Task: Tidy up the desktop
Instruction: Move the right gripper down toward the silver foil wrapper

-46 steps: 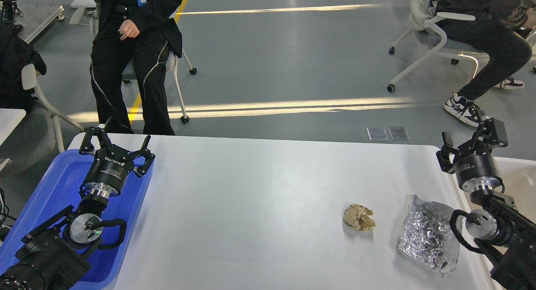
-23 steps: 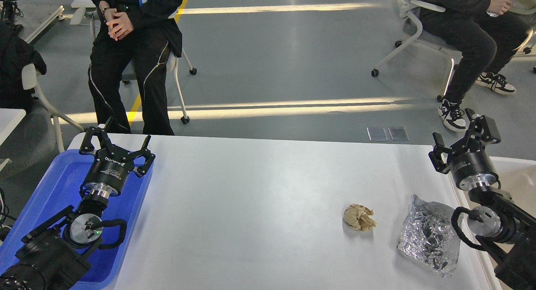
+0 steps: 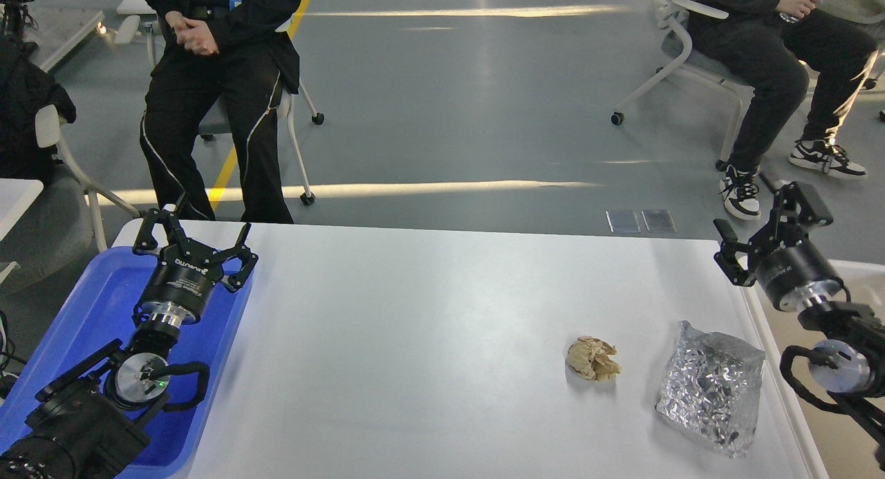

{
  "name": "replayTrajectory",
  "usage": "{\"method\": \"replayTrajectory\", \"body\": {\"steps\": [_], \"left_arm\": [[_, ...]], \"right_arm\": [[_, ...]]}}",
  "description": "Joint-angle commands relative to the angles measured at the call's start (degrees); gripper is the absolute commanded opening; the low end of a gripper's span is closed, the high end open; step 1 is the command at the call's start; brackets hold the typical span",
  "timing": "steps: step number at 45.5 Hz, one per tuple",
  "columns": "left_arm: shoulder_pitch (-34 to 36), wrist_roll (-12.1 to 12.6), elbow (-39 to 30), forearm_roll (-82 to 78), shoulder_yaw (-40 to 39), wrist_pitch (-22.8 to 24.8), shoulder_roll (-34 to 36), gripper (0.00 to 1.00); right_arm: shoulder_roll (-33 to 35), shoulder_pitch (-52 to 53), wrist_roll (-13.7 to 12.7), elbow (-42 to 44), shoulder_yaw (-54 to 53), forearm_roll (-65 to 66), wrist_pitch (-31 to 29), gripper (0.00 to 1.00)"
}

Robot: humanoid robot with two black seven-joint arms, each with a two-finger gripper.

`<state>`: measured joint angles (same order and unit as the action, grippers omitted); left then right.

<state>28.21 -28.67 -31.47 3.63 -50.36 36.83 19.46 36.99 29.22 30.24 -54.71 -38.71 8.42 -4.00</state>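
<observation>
Head view: left gripper and right gripper spread wide, both empty.

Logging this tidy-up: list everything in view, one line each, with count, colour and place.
Table: one, white, centre.
Paper ball: one, tan, crumpled, on the table right of centre.
Foil bag: one, silver, on the table near its right edge.
Tray: one, blue, left of the table.
Bin: one, cream, right of the table.
People: two, in black, seated beyond the table.
Left gripper: one, black, open, over the tray.
Right gripper: one, black, open, above the table's right edge.
</observation>
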Motion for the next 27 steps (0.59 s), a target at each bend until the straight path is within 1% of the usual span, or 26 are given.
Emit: {"method": "replayTrajectory", "body": {"steps": [1, 3, 6, 11, 16, 20, 22, 27], "left_arm": [[0.00, 0.02, 0.01, 0.06, 0.00, -0.01, 0.05, 1.00], [0.00, 0.02, 0.01, 0.06, 0.00, -0.01, 0.05, 1.00], [0.00, 0.02, 0.01, 0.06, 0.00, -0.01, 0.05, 1.00], [0.00, 0.02, 0.01, 0.06, 0.00, -0.01, 0.05, 1.00], [0.00, 0.02, 0.01, 0.06, 0.00, -0.01, 0.05, 1.00], [0.00, 0.02, 0.01, 0.06, 0.00, -0.01, 0.05, 1.00], [0.00, 0.02, 0.01, 0.06, 0.00, -0.01, 0.05, 1.00], [0.00, 0.02, 0.01, 0.06, 0.00, -0.01, 0.05, 1.00]], "right_arm": [[13.97, 3.21, -5.26, -10.67, 7.41, 3.00, -0.05, 1.00], [16.26, 4.70, -8.17, -12.96, 10.05, 3.62, -0.05, 1.00], [19.68, 6.29, -10.63, -15.07, 12.60, 3.80, -0.05, 1.00], [24.34, 7.78, -12.31, -19.64, 14.19, 4.24, -1.53, 1.00], [29.36, 7.79, -15.47, -25.71, 14.45, 9.23, -8.29, 1.00], [30.50, 7.70, -18.11, -27.47, 14.54, 15.39, -10.68, 1.00], [30.77, 7.52, -18.90, -28.00, 14.63, 17.76, -10.85, 1.00], [32.43, 7.00, -19.08, -29.31, 14.63, 24.09, -10.86, 1.00]]}}
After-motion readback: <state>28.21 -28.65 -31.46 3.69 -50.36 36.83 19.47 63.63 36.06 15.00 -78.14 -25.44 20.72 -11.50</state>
